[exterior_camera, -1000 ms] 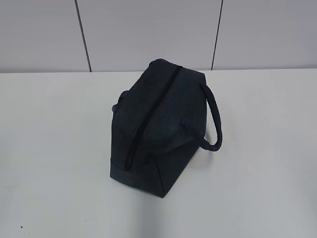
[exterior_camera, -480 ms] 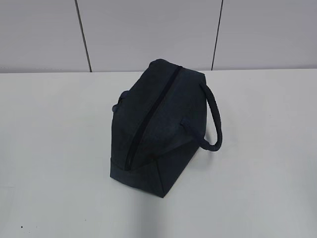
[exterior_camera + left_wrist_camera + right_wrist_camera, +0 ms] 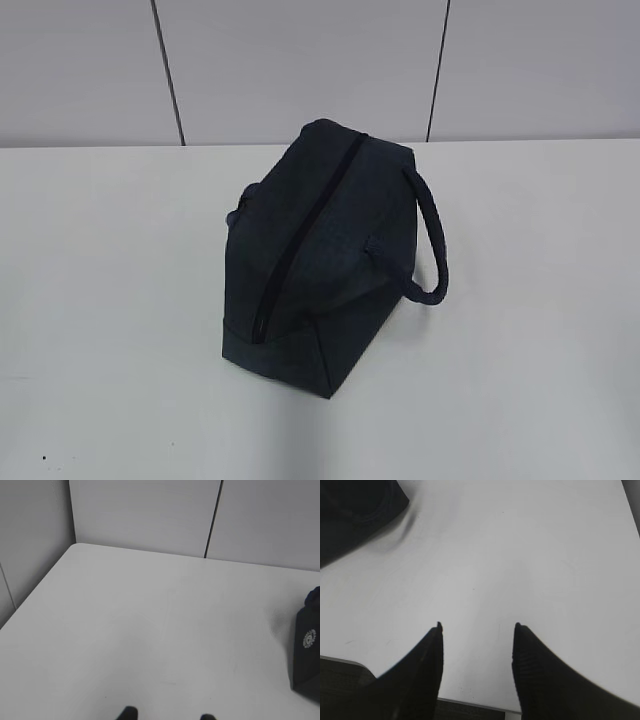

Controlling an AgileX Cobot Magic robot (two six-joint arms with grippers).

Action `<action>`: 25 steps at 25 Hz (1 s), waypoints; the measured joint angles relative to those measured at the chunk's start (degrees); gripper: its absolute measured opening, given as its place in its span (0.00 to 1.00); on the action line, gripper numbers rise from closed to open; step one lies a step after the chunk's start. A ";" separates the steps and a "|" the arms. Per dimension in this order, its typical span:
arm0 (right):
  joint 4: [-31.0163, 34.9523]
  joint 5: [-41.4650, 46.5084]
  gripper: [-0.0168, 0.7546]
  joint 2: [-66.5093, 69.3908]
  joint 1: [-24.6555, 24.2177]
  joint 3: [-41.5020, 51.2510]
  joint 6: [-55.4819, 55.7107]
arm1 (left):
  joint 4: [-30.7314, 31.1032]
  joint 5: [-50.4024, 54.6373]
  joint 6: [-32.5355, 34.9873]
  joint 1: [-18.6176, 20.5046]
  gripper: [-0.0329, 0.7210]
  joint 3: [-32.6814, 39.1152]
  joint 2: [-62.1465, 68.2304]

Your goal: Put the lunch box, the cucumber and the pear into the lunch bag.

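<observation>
The dark navy lunch bag (image 3: 320, 255) stands on the white table (image 3: 110, 300), its black zipper shut along the top and one rope handle hanging on its right side. It also shows at the right edge of the left wrist view (image 3: 307, 652) and at the top left of the right wrist view (image 3: 355, 510). The lunch box, cucumber and pear are out of view. My left gripper (image 3: 167, 715) is open over bare table, only its fingertips showing. My right gripper (image 3: 477, 630) is open and empty above the table near its front edge. Neither gripper shows in the exterior view.
Grey wall panels (image 3: 300, 60) stand behind the table. The table's left edge meets a side panel in the left wrist view (image 3: 30, 555). The table's front edge shows below my right gripper (image 3: 470, 702).
</observation>
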 joint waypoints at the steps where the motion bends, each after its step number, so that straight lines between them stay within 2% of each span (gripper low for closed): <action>1: 0.00 0.00 0.49 0.00 0.03 0.00 0.00 | 0.00 0.00 0.00 0.00 0.36 0.00 0.00; 25: 0.00 0.00 0.49 0.00 0.03 0.00 0.00 | 0.00 0.00 0.00 0.00 0.36 0.00 0.00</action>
